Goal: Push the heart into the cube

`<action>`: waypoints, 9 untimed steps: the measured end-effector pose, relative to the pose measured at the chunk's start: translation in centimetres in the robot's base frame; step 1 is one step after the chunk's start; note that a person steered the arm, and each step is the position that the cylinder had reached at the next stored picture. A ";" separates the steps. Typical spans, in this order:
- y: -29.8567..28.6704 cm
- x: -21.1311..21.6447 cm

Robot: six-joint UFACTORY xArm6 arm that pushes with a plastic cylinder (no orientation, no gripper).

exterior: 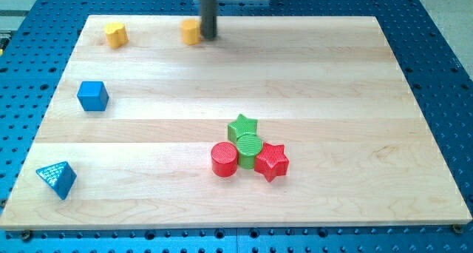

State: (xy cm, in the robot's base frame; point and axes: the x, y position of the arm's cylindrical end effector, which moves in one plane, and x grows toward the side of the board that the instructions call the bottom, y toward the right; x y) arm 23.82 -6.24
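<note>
A blue cube [93,95] sits near the board's left edge. Two yellow blocks lie along the view's top edge of the board. The left one [115,34] has a lobed top like a heart. The right one [191,31] has a shape I cannot make out. My tip [209,37] stands right against the right side of that right yellow block, far up and to the right of the cube. The rod rises out of the view's top.
A blue triangular block [57,180] lies at the bottom left corner. A tight cluster sits at lower centre: green star [242,126], green cylinder [250,149], red cylinder [224,159], red star [271,162]. The wooden board [332,83] rests on a blue perforated table.
</note>
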 end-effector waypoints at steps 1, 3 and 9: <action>-1.2 -1.3; -9.4 10.7; -7.4 1.2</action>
State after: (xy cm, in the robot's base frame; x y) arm 25.02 -13.68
